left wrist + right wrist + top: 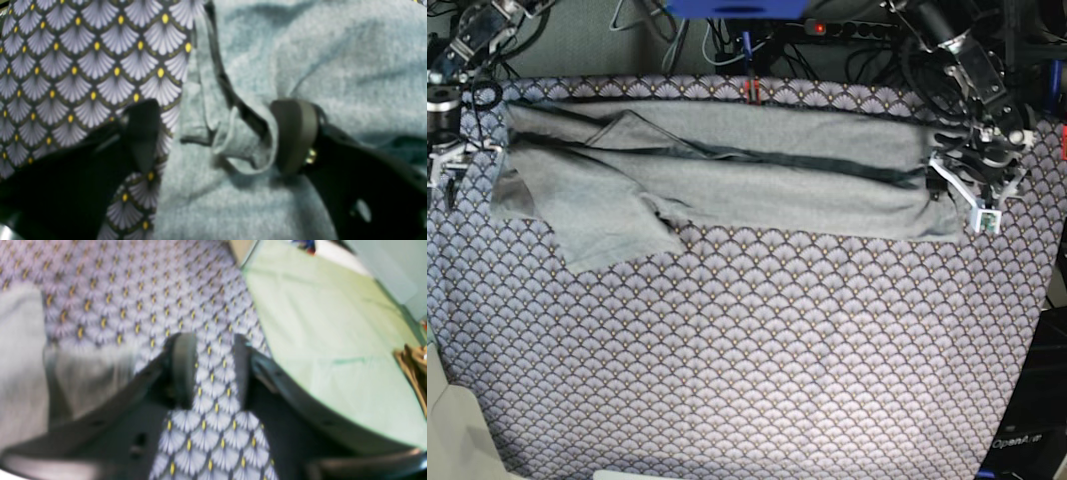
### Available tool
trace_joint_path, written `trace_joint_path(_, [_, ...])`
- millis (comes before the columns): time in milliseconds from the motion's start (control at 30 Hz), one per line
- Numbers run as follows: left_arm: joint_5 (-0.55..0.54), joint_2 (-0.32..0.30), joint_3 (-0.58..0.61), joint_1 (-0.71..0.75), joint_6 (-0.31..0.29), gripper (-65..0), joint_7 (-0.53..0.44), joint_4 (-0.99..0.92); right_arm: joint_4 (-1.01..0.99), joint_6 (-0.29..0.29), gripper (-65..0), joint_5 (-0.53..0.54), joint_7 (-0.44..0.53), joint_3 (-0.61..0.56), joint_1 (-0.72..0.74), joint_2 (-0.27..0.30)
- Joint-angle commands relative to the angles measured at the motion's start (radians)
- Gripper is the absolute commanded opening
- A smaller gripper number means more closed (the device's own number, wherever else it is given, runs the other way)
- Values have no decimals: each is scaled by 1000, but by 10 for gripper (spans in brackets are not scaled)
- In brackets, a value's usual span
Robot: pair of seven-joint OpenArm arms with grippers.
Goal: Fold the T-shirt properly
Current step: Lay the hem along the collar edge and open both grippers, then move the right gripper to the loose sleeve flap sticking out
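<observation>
While light heather-grey knit T-shirt lies folded into long band across upper part of frame on purple-grey fan-scale tablecloth, left gripper at its right end, fingers spread around bunched hem. Right gripper upper left, released, only tablecloth between pads. Cables behind top edge.

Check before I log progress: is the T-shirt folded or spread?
Partly folded: the T-shirt lies as a long band, one sleeve sticking out.

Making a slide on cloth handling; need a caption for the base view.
Grey T-shirt lying lengthwise across the patterned tablecloth, left gripper at one end, right gripper beside the other.
</observation>
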Motion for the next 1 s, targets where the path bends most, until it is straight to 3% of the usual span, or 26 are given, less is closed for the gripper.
trace_joint_path(0, [-3, -9, 0, -8, -5, -138, -7, 18, 20, -12, -377, 15, 28, 3, 30, 18])
trace_joint_path(167, [-3, -9, 0, -9, -5, -138, -7, 33, 20, -12, -323, 15, 28, -3, 141, 41])
trace_joint_path(467, [-4, -19, -55, -14, -6, -137, -1, 64, 12, -12, -320, 15, 20, -162, 173, 32])
trace_joint_path(733, [5, -13, -196, -43, -6, -137, 5, 119, 12, -12, -323, 20, -235, -346, 188, 7])
trace_joint_path(967, [8, -22, -268, -38, -6, -137, 5, 128, -12, -12, -322, 22, -402, -410, 265, 4])
